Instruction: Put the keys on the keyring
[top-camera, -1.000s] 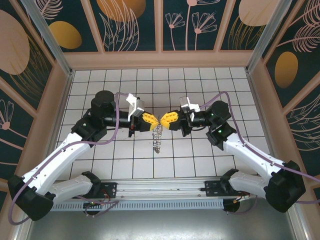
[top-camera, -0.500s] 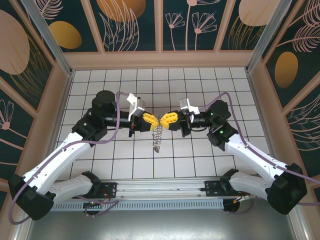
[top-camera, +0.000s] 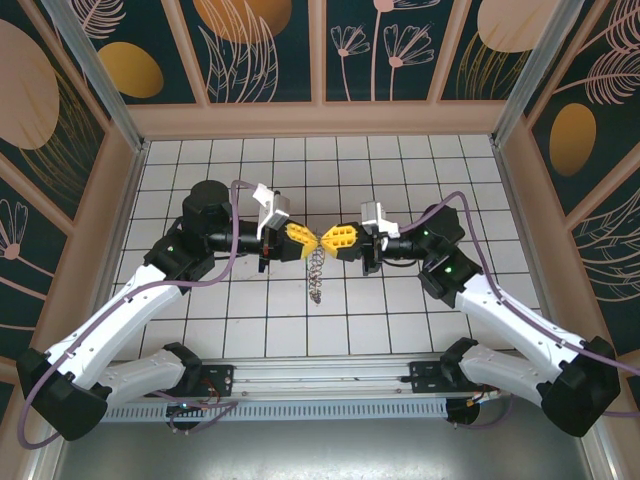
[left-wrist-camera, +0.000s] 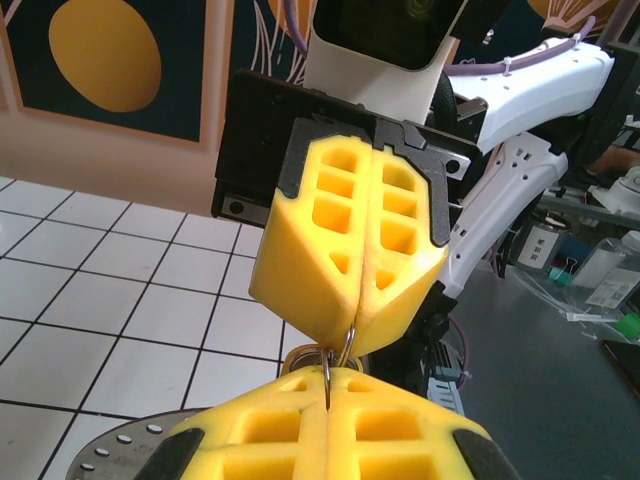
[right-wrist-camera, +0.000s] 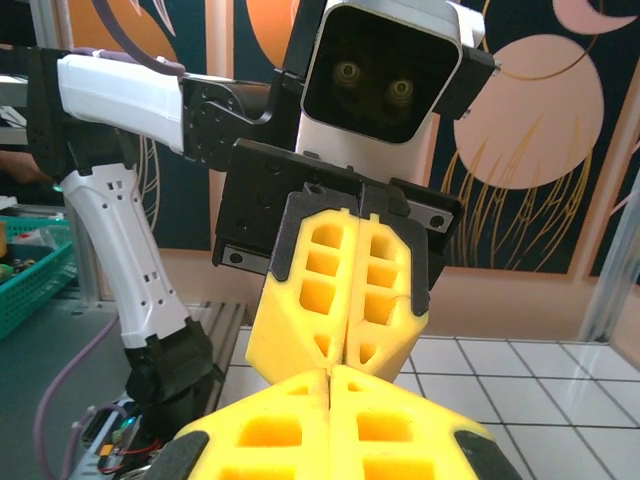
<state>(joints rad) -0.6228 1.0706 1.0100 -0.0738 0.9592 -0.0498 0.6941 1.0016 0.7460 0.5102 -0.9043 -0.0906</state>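
Over the middle of the tiled table my left gripper (top-camera: 307, 240) and right gripper (top-camera: 327, 240) meet tip to tip, both shut. The keyring (top-camera: 317, 272) hangs below the tips as a silvery coil of wire loops, down to the tiles. In the left wrist view the left gripper (left-wrist-camera: 328, 382) pinches one thin wire loop (left-wrist-camera: 327, 366). The right gripper (left-wrist-camera: 357, 335) pinches a second loop (left-wrist-camera: 346, 343) linked with it. A small yellowish piece (left-wrist-camera: 291, 356), perhaps the keys' tag, shows just behind them. In the right wrist view the right gripper (right-wrist-camera: 330, 374) touches the left gripper (right-wrist-camera: 343, 358), and the loops are hidden.
The white tiled table (top-camera: 420, 165) is walled by beige-framed dark teal panels (top-camera: 320, 118) on three sides. A metal rail (top-camera: 320, 372) with both arm bases runs along the near edge. A green bin (right-wrist-camera: 25, 270) stands off the table beyond the left arm.
The grippers stay tip to tip. The right arm's elbow and forearm have swung slightly outward to the right, and the hanging coil has shifted a little.
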